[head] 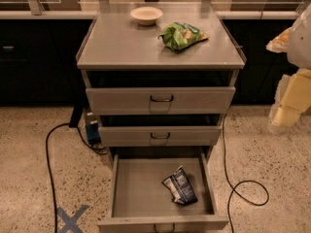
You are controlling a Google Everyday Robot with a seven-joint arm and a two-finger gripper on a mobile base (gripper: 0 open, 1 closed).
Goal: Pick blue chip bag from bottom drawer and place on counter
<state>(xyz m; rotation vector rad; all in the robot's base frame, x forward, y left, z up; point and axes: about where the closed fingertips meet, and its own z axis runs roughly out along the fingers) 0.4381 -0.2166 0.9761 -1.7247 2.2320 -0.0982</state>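
The blue chip bag (180, 186) lies flat on the floor of the open bottom drawer (136, 188), towards its right side. The bag is dark blue with white patches. The counter (126, 45) is the grey top of the drawer cabinet. My gripper (290, 106) is a pale yellow and white shape at the right edge of the view. It hangs beside the cabinet at about the height of the upper drawers, well above and to the right of the bag, and holds nothing that I can see.
A green snack bag (182, 35) and a cream bowl (146, 15) sit on the counter towards the back. Two upper drawers (160, 100) with dark loop handles are slightly ajar. Black cables (48, 174) trail on the speckled floor on both sides. A blue tape cross (72, 220) marks the floor.
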